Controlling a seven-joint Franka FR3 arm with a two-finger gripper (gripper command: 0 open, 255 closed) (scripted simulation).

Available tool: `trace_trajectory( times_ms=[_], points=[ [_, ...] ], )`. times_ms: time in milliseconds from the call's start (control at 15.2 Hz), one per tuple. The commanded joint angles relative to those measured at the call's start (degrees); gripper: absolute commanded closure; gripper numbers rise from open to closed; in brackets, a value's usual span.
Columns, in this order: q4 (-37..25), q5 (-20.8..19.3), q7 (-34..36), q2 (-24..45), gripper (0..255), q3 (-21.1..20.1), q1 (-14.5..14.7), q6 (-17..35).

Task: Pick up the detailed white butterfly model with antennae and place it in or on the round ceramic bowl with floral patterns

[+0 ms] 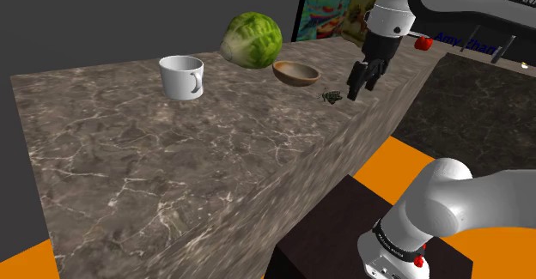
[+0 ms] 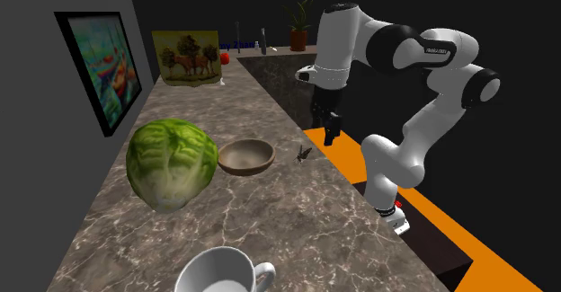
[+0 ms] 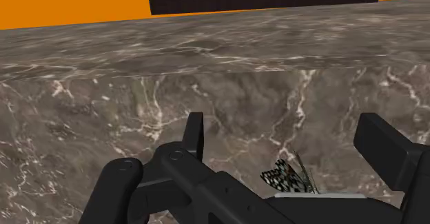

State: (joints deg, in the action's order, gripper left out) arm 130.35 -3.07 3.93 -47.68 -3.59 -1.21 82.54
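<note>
The all-black two-finger gripper point(image 1: 355, 89) point(image 2: 328, 138) point(image 3: 289, 143) hangs just above the near edge of the dark brown, white-veined marble counter point(image 1: 172, 166) point(image 2: 297, 218) point(image 3: 138, 98), fingers point(image 3: 195, 131) spread apart and clamped on nothing. The small butterfly model with black-and-white chequered wings and thin antennae point(image 1: 331, 96) point(image 2: 304, 154) point(image 3: 286, 176) sits on the counter close to that edge. In the wrist view it lies between the two fingers, touching neither. The round brown bowl point(image 1: 296, 80) point(image 2: 244, 167) stands just beside the butterfly, further in from the edge, and nothing lies between the two. A large green, leafy head of cabbage point(image 1: 251, 39) point(image 2: 171, 163) stands next to the bowl on its far side from the butterfly, near but apart from it. A white handled mug point(image 1: 181, 76) point(image 2: 225, 272) stands upright, well apart from the bowl along the counter. Count: one butterfly, one bowl, one cabbage, one mug. Containers: the bowl holds nothing, and the part of the mug's interior on view holds nothing. On the dark wall behind the counter hangs one black-framed colourful painting point(image 2: 101, 66), and one picture of trees and animals point(image 2: 187, 58) leans at the counter's far end, with a small red object point(image 1: 423, 42) point(image 2: 224, 57) beyond it. An orange floor point(image 1: 404, 161) point(image 2: 503, 272) shows below the counter's edge.
</note>
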Motion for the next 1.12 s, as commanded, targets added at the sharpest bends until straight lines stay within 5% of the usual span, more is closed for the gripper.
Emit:
trace_trajectory(
  times_ms=[0, 396, 1056],
  points=[
    [0.00, 0.00, 0.00, 0.00, 0, 0.00, 0.00, 0.00],
    [-0.75, 3.78, -24.46, 4.19, 0, 9.28, 10.72, 13.01],
    [5.45, 3.78, -24.43, 3.71, 0, 9.22, 10.75, 18.73]
  ],
)
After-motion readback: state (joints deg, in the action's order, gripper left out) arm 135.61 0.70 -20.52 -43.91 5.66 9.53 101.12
